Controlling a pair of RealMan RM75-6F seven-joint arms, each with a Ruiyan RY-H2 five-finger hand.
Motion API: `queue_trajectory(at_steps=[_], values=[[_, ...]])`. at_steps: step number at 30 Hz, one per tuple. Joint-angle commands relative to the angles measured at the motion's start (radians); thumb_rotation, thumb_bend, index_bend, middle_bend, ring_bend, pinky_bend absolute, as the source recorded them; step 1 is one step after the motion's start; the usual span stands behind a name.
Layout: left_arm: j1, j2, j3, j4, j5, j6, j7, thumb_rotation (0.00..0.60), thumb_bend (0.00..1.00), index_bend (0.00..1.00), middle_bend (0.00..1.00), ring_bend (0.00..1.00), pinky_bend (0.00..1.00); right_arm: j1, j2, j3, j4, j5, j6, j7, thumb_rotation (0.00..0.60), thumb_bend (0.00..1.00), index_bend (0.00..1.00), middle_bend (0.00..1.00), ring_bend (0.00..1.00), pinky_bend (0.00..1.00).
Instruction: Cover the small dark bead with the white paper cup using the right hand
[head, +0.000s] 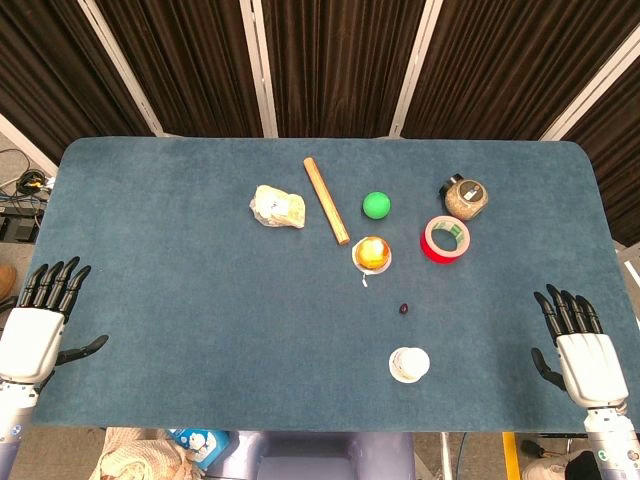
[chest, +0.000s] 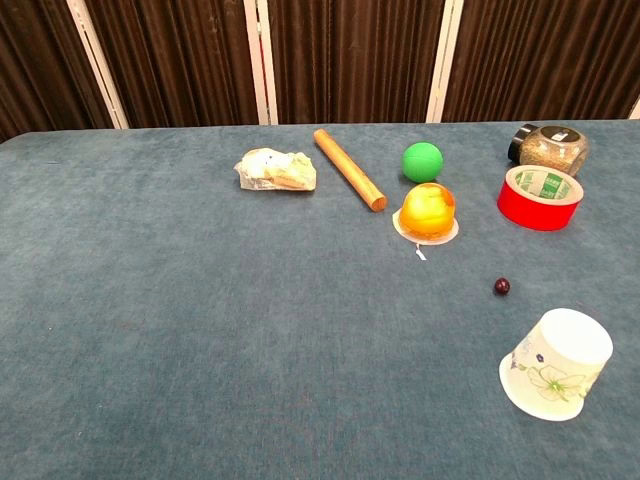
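The right hand (head: 588, 358) is seen at the lower right of the head view, fingers spread, nothing held, parked at the table's edge, well apart from the cup. The left hand (head: 35, 325) is at the lower left, likewise spread and empty; it is not needed for this task. Neither hand is shown in the chest view.

The cup (chest: 556, 363) is placed mouth down in the lower right of the chest view, so it is already turned the way needed for covering and likely only has to be lifted and shifted. The bead (chest: 501, 287) is left bare on the table (head: 180, 230), near the cup, just up and left of it.

Further up, a tape roll (chest: 540, 197), jar (chest: 552, 149), ball (chest: 422, 161), stick (chest: 349, 183) are seen, away from the path.
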Motion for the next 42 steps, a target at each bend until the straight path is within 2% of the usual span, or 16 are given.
queue_trajectory(at_steps=[1,7,12,19,30,36,42], values=[[0.002,0.002,-0.005,0.000,0.010,-0.009,-0.022,0.600,0.03,0.00,0.00,0.00,0.00,0.002,0.000,0.000,-0.002,0.000,-0.005,0.002,0.600,0.39,0.00,0.00,0.00,0.07],[0.009,0.000,-0.019,0.005,0.028,-0.012,-0.040,0.600,0.03,0.00,0.00,0.00,0.00,0.021,0.020,-0.029,-0.005,-0.082,-0.010,0.059,0.600,0.39,0.00,0.00,0.00,0.10],[0.016,-0.004,-0.026,0.008,0.043,-0.015,-0.031,0.600,0.03,0.00,0.00,0.00,0.00,0.067,0.055,-0.066,-0.031,-0.167,-0.065,0.117,0.600,0.38,0.00,0.00,0.00,0.11],[0.023,0.001,-0.039,0.003,0.039,-0.037,-0.038,0.600,0.03,0.00,0.00,0.00,0.00,0.158,0.062,-0.070,-0.137,-0.207,-0.205,0.037,0.600,0.37,0.00,0.00,0.01,0.13],[0.025,0.014,-0.053,-0.007,0.036,-0.076,-0.045,0.600,0.03,0.00,0.00,0.00,0.00,0.256,-0.008,-0.049,-0.286,-0.077,-0.444,-0.235,0.600,0.37,0.00,0.00,0.03,0.14],[0.027,0.018,-0.060,-0.009,0.035,-0.089,-0.049,0.600,0.03,0.00,0.00,0.00,0.00,0.274,-0.040,-0.050,-0.314,0.005,-0.500,-0.328,0.600,0.37,0.00,0.00,0.03,0.14],[0.029,0.020,-0.066,-0.015,0.032,-0.102,-0.049,0.600,0.03,0.00,0.00,0.00,0.00,0.286,-0.078,-0.053,-0.309,0.047,-0.516,-0.382,0.600,0.37,0.00,0.00,0.04,0.19]])
